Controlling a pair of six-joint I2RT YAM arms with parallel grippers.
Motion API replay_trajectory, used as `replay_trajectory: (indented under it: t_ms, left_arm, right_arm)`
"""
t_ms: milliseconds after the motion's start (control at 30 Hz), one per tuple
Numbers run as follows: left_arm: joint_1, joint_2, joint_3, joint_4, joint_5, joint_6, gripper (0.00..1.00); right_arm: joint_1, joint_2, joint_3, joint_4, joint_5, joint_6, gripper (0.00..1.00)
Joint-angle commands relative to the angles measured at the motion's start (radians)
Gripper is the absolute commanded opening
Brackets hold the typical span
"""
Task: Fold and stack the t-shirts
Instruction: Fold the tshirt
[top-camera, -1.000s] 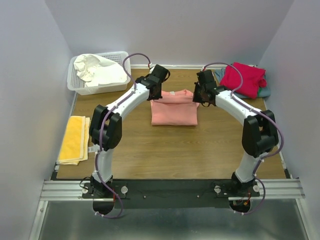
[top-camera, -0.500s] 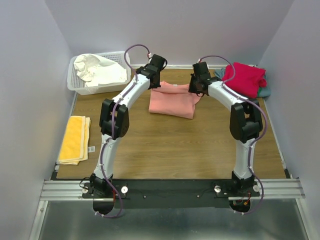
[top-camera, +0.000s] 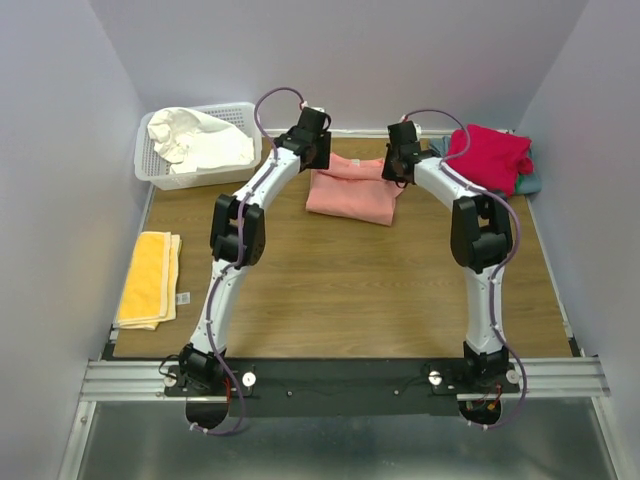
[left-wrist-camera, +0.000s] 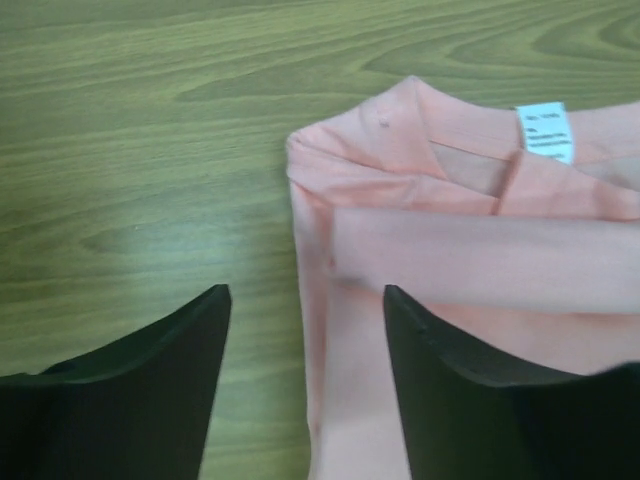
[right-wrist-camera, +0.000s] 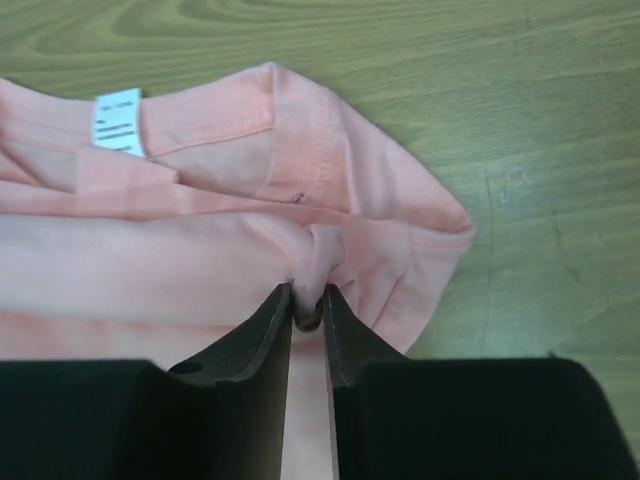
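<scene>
A folded salmon-pink t-shirt (top-camera: 350, 195) lies at the back middle of the table, collar and white label (left-wrist-camera: 545, 132) facing away. My left gripper (top-camera: 320, 160) hovers over its left corner. In the left wrist view the left gripper (left-wrist-camera: 305, 297) is open, with the salmon-pink t-shirt's (left-wrist-camera: 450, 260) edge below the gap. My right gripper (top-camera: 399, 168) is at the right corner. The right gripper (right-wrist-camera: 307, 298) pinches a small bunch of the pink t-shirt (right-wrist-camera: 180, 260). A crimson t-shirt (top-camera: 488, 155) lies on a grey-blue one (top-camera: 530, 184) at the back right. A white t-shirt (top-camera: 195, 140) fills the basket.
The white lattice basket (top-camera: 200, 178) stands at the back left corner. A folded yellow cloth (top-camera: 148, 278) lies along the left edge of the wooden table (top-camera: 340, 290). Grey walls close in the back and both sides.
Both arms have reached farther back and dragged the pink t-shirt toward the far wall. The left gripper has opened and let go of the cloth. The right jaws have eased slightly.
</scene>
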Motion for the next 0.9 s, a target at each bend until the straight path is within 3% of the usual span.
replay_trajectory:
  t_ms: [0, 67, 300, 867]
  left_arm:
    - [0.049, 0.033, 0.023, 0.113, -0.026, -0.037, 0.78]
    - [0.054, -0.019, -0.030, 0.188, -0.038, -0.057, 0.79]
    - [0.049, -0.135, -0.123, 0.244, -0.022, -0.041, 0.80]
    - [-0.116, -0.269, -0.382, 0.170, 0.021, 0.033, 0.79]
  right_arm:
    - [-0.014, 0.068, 0.119, -0.004, 0.080, -0.009, 0.47]
    - [-0.018, 0.068, 0.147, -0.012, 0.089, -0.011, 0.58]
    - [-0.018, 0.007, 0.161, -0.017, 0.189, -0.020, 0.60]
    - [0.020, -0.218, -0.101, -0.080, -0.075, 0.014, 0.59]
